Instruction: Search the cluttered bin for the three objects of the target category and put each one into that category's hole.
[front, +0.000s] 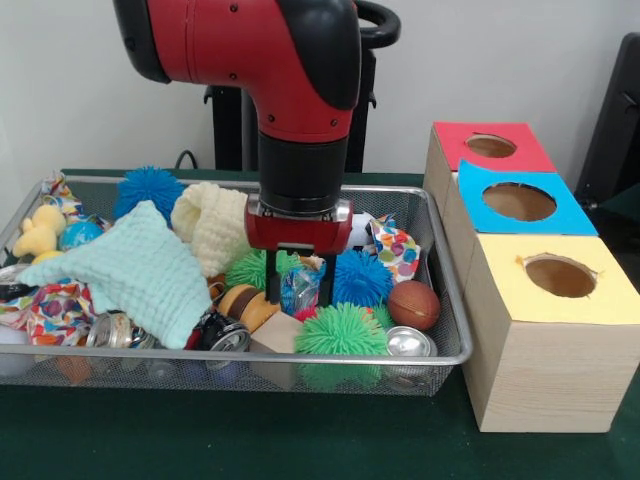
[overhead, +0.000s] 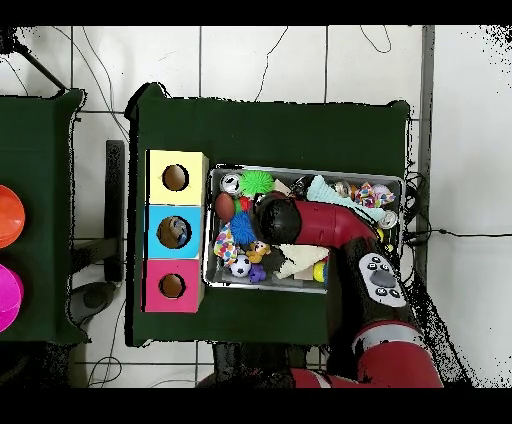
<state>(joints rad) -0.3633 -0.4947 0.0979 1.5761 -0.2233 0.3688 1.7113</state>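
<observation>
The bin of silver wire mesh sits on the green table, full of toys, cloths and cans; it also shows in the overhead view. My gripper reaches down into its middle. Its two black fingers stand apart, on either side of a crinkly blue shiny packet. Around it lie green spiky balls, a blue spiky ball and a brown ball. The hole in the red-topped box is at the far right; it also shows in the overhead view. There the arm hides the gripper.
A blue-topped box and a yellow-topped box stand in a row with the red one, right of the bin. A mint cloth, a cream knit, cans and a wooden block crowd the bin.
</observation>
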